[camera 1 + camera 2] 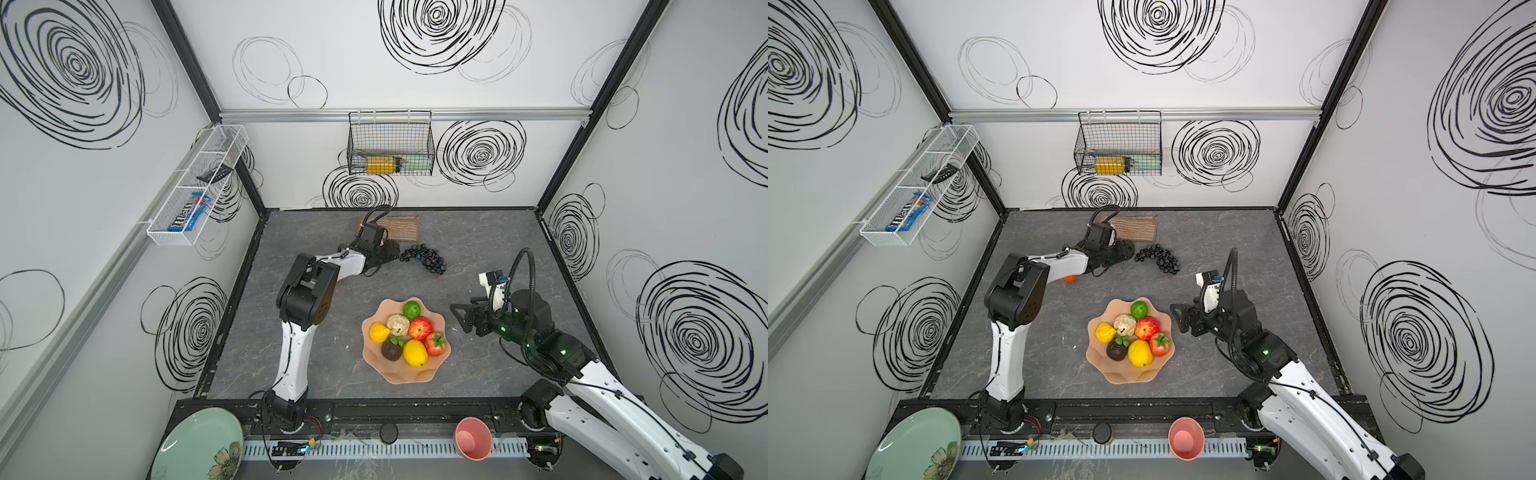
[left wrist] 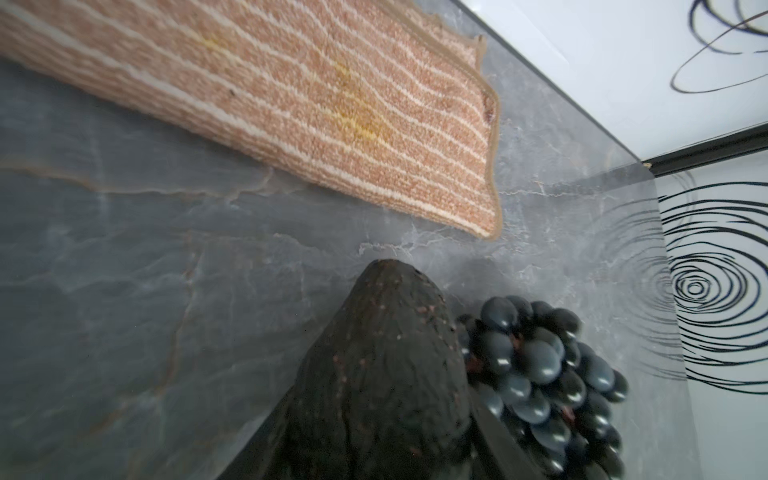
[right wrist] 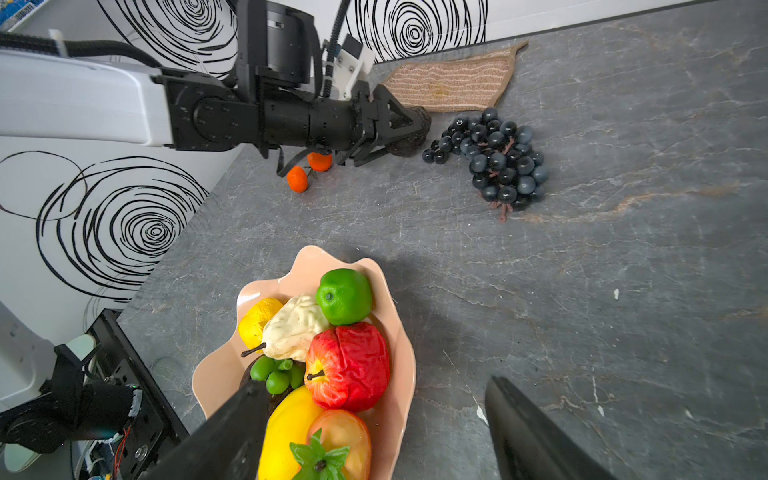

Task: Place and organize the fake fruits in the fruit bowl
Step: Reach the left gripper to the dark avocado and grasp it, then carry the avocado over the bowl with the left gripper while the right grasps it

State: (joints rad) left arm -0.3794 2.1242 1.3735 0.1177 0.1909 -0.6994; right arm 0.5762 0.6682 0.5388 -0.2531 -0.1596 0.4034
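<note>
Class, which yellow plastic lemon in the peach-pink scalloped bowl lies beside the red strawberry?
The larger, smooth yellow lemon; the smaller, crumpled lemon sits across the peach-pink bowl, beside the cream pear.

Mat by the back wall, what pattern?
Mat: tan with thin cream stripes; clearest in left wrist view.

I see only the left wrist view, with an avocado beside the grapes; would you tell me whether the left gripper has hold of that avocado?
Observer: Yes. In the right wrist view the left gripper has its jaws against both sides of the avocado.
Operator: Besides the grapes, is any other fruit outside the bowl?
Observer: Two oranges lie on the table under the left arm.
Operator: And what is the right gripper doing?
Observer: The right gripper is open and empty, near the rim of the bowl.
</note>
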